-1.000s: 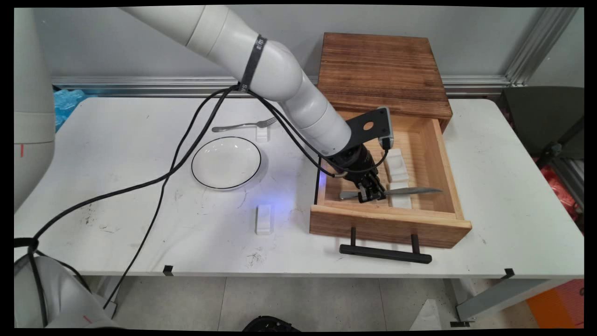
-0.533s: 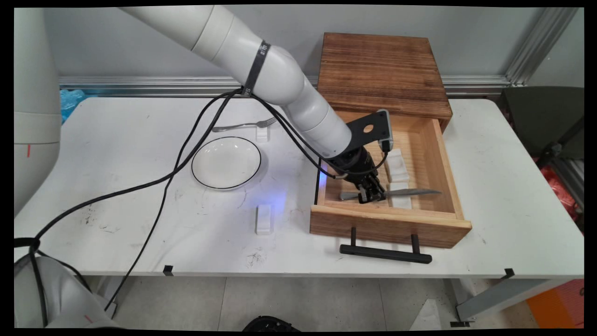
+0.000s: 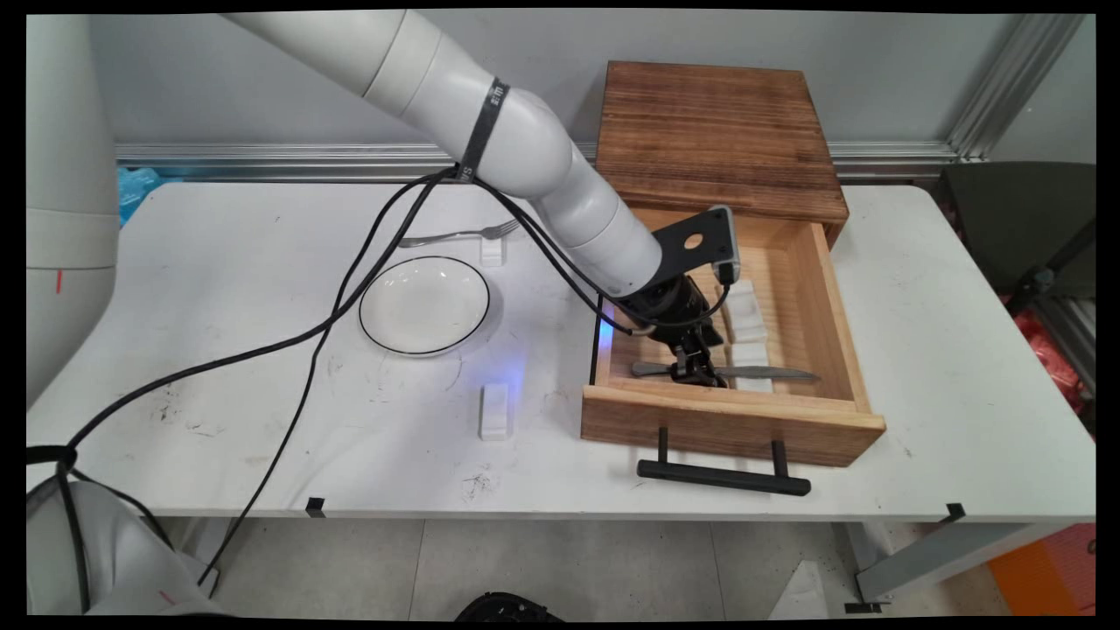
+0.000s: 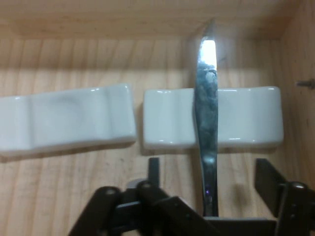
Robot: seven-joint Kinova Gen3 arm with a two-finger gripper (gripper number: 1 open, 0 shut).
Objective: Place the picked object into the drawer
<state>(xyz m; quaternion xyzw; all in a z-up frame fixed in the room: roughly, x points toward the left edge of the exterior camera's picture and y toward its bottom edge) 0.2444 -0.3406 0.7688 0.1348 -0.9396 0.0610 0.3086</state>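
A silver knife (image 3: 770, 374) (image 4: 206, 113) lies inside the open wooden drawer (image 3: 731, 411), its blade resting across a white rest (image 3: 752, 353) (image 4: 251, 118). A second white rest (image 3: 744, 311) (image 4: 66, 120) sits beside the first, farther back in the drawer. My gripper (image 3: 694, 372) (image 4: 211, 169) is low in the drawer over the knife's handle. It is open: in the hand view one finger stands on each side of the handle, with a gap to the metal on both sides.
The drawer belongs to a dark wooden box (image 3: 713, 131) at the back; its black handle (image 3: 722, 475) juts toward the table's near edge. On the table to the left are a white plate (image 3: 424, 304), a fork (image 3: 459, 234) on a small white rest (image 3: 493, 251), and another white rest (image 3: 494, 411).
The gripper opened and let go of the knife, which now lies lower, on the white rest. The fingers have come off the handle.
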